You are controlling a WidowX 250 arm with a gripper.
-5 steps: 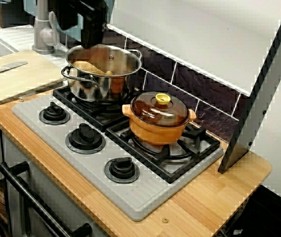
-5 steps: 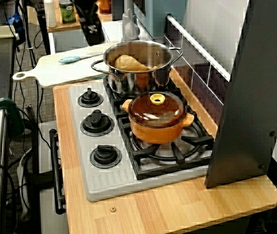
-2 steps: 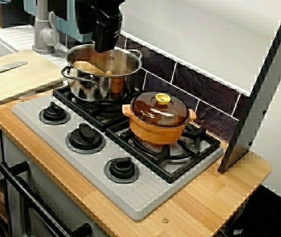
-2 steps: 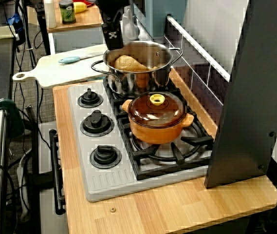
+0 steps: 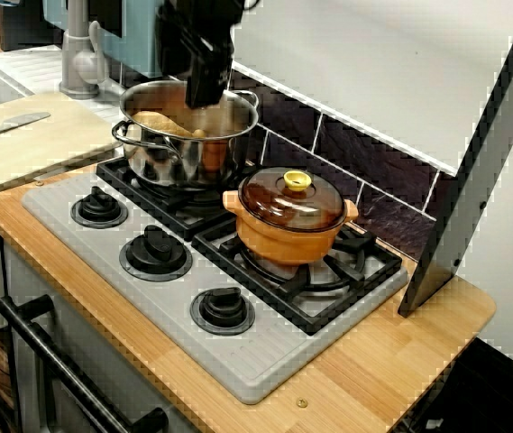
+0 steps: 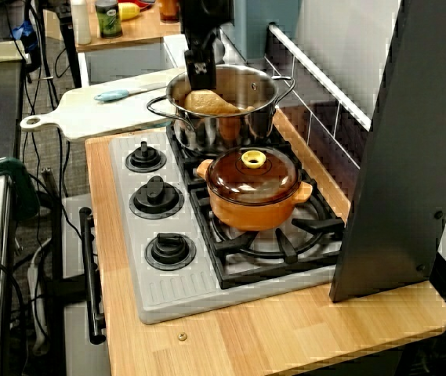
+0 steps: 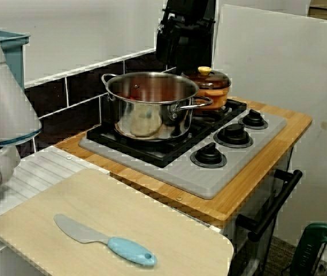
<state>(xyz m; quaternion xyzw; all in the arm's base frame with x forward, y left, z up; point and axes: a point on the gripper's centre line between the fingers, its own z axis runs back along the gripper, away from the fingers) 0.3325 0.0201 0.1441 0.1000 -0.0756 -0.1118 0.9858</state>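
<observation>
As I look from the knob side, the gripper (image 5: 204, 90) hangs over the open steel pot (image 5: 188, 153), with the arm dropping steeply out of the top of the frame and leaning only slightly off vertical. The wrist points nearly straight down. Its tip sits at about the height of the pot's rim, toward the knob side of the opening. I cannot tell whether it dips below the rim.

In the view along the stove, the gripper (image 6: 201, 77) again overlaps the pot (image 6: 219, 129) at its rim, right above the tan lump (image 6: 207, 102) lying inside. It looks clear of the lump, touching nothing I can make out. The fingers read as one dark block in every view, so I cannot tell whether they are apart or together.

From the board side, the gripper (image 7: 181, 54) is a black mass just behind the pot (image 7: 146, 112).

The orange lidded pot (image 5: 290, 236) stands just beside the steel pot on the next burner of the stove (image 5: 265, 365). On the pot's other side lies the board (image 7: 152, 230) with a blue-handled knife (image 7: 108, 244), well apart from it.
</observation>
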